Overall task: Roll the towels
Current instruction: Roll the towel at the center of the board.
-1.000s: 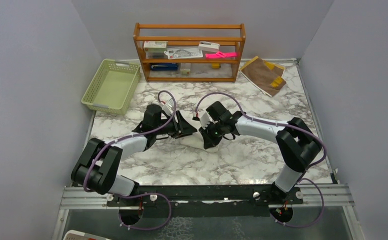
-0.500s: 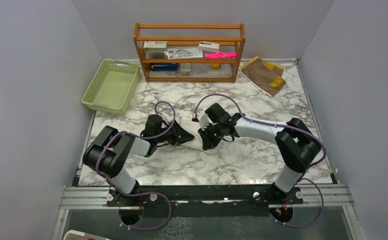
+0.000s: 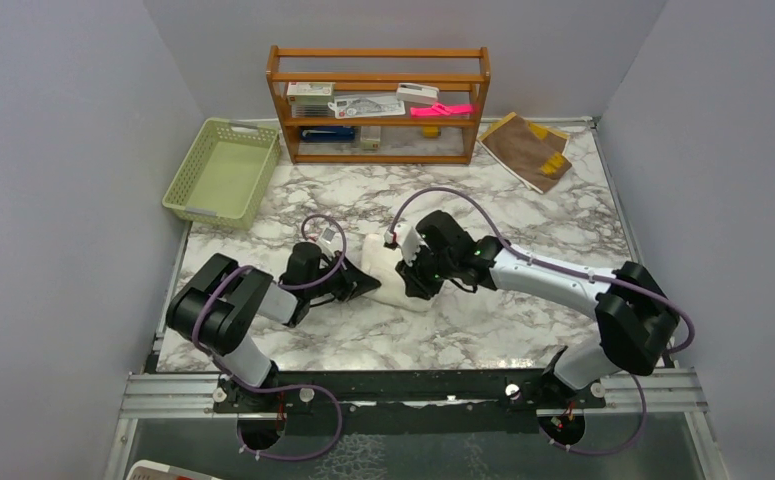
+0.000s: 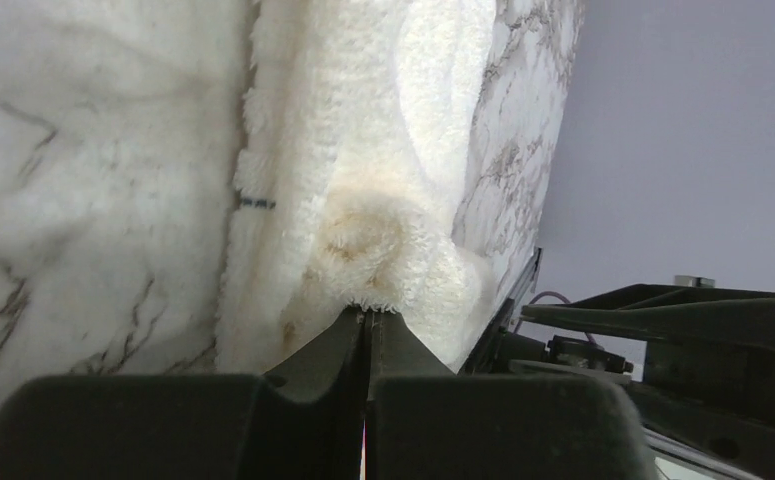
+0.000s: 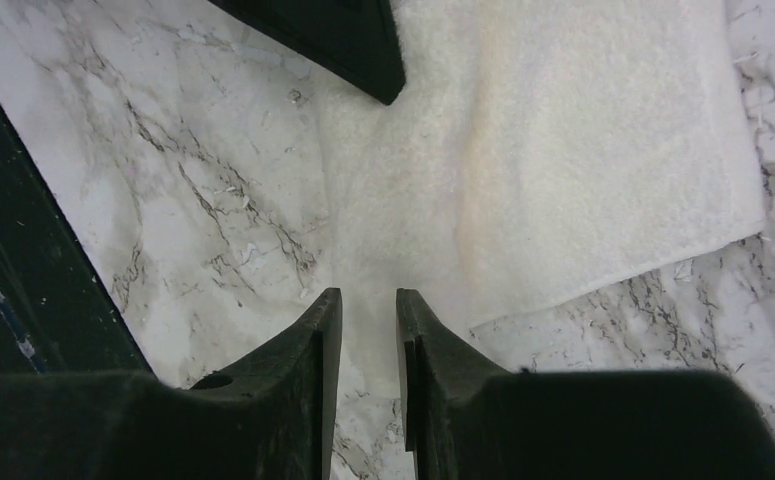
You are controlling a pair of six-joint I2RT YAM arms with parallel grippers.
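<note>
The cream towel (image 3: 391, 268) lies mid-bench (image 3: 483, 320), its long axis running roughly away from the arm bases, between both grippers. The left gripper (image 4: 366, 315) is closed tight on a bunched fold at the towel's left edge; the right gripper (image 5: 368, 300) hovers over the opposite edge, jaws narrowly apart and empty. The brown towel (image 3: 528, 148) lies far right, well apart.

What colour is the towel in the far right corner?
The towel is brown with mustard-yellow patches, clearest in the top external view.
</note>
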